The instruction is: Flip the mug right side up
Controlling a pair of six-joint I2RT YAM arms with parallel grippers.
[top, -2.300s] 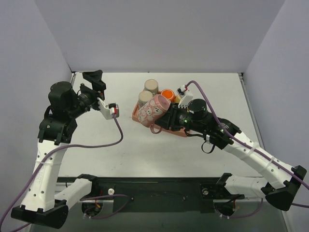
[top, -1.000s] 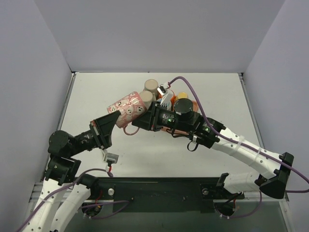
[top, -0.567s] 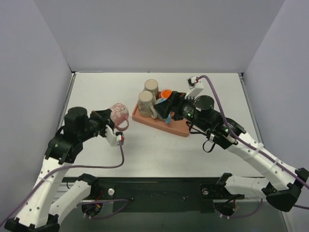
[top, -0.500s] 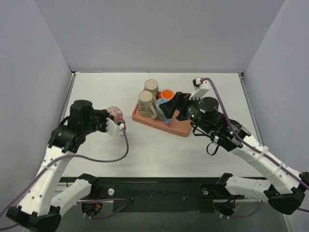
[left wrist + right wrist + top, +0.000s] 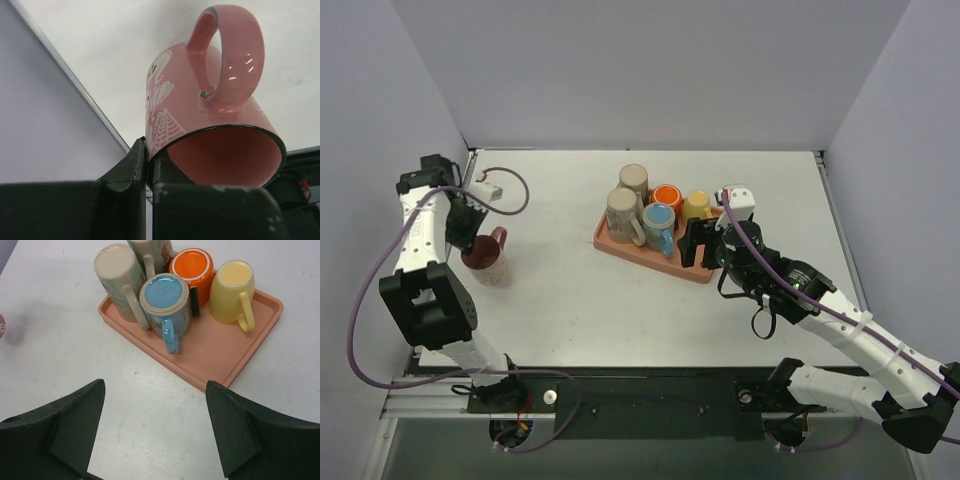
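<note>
The pink patterned mug (image 5: pixel 486 257) is at the far left of the table with its mouth facing up, handle pointing toward the back. My left gripper (image 5: pixel 470 238) is shut on its rim. In the left wrist view one finger lies outside the wall and the other inside the mug (image 5: pixel 210 115), with the left gripper (image 5: pixel 148 161) pinching the rim. I cannot tell whether the base rests on the table. My right gripper (image 5: pixel 698 244) stands open and empty at the tray's near edge; in its own view the right gripper (image 5: pixel 156 384) hovers over bare table.
A salmon tray (image 5: pixel 632 256) in the middle holds several mugs, bottoms up: two beige (image 5: pixel 622 212), a blue one (image 5: pixel 658 218), an orange one (image 5: pixel 667 197) and a yellow one (image 5: pixel 697 205). The left wall and table edge are close beside the pink mug.
The right gripper let go of the pink mug, opened and drew back to the tray. The left arm took the mug by its rim and swung it to the far left, mouth up.
</note>
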